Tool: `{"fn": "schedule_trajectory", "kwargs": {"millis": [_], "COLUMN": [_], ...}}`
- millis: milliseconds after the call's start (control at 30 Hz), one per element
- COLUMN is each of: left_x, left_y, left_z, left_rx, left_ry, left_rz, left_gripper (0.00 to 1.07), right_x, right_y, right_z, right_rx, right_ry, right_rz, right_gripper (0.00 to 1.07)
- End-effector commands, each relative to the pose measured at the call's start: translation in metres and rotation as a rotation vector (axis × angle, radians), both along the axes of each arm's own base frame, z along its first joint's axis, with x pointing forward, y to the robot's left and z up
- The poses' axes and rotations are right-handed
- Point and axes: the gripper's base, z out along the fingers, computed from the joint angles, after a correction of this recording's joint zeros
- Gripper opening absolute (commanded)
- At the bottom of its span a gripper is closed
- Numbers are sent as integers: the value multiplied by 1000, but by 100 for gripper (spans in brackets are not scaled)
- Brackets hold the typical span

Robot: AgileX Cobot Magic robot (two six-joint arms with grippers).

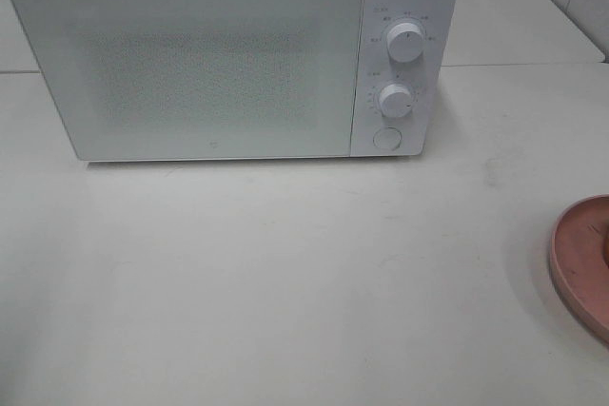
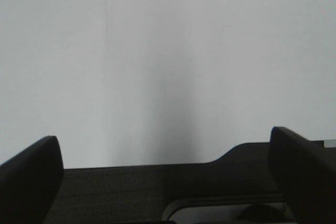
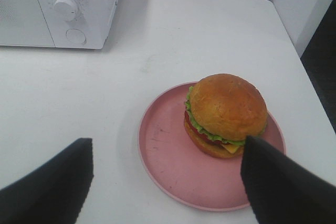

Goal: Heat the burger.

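Observation:
The burger (image 3: 227, 114), with a golden-brown bun, green lettuce, tomato and cheese, stands on a pink plate (image 3: 173, 156) in the right wrist view. My right gripper (image 3: 168, 182) hangs open near the plate, with nothing between its black fingers (image 3: 283, 187). In the high view only the plate's rim (image 1: 582, 268) shows at the right edge; the burger is out of frame there. A white microwave (image 1: 228, 54) with its door shut stands at the back. My left gripper (image 2: 168, 177) is open over bare white table, holding nothing.
The microwave has two knobs (image 1: 406, 42) and a round button (image 1: 386, 138) on its right panel. The white table (image 1: 285, 273) stretches in front of it. The table's right edge (image 3: 310, 77) lies close beyond the plate.

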Motion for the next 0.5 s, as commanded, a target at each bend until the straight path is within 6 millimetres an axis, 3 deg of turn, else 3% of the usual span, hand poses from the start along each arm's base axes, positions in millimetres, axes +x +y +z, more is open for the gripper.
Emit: {"fn": "schedule_trajectory", "kwargs": {"millis": [33, 200, 500], "left_x": [-23, -44, -79], "left_y": [-2, -1, 0], "left_z": [-9, -20, -20], "left_rx": [-5, 33, 48], "left_ry": [-113, -196, -433], "left_rz": [23, 33, 100], "left_gripper": [98, 98, 98], "right_x": [-4, -4, -4], "right_y": [0, 0, 0], "right_z": [-1, -1, -1], "right_rx": [0, 0, 0], "right_ry": [-29, -29, -29], "right_rz": [-2, -2, -2], "right_gripper": [75, 75, 75]}}
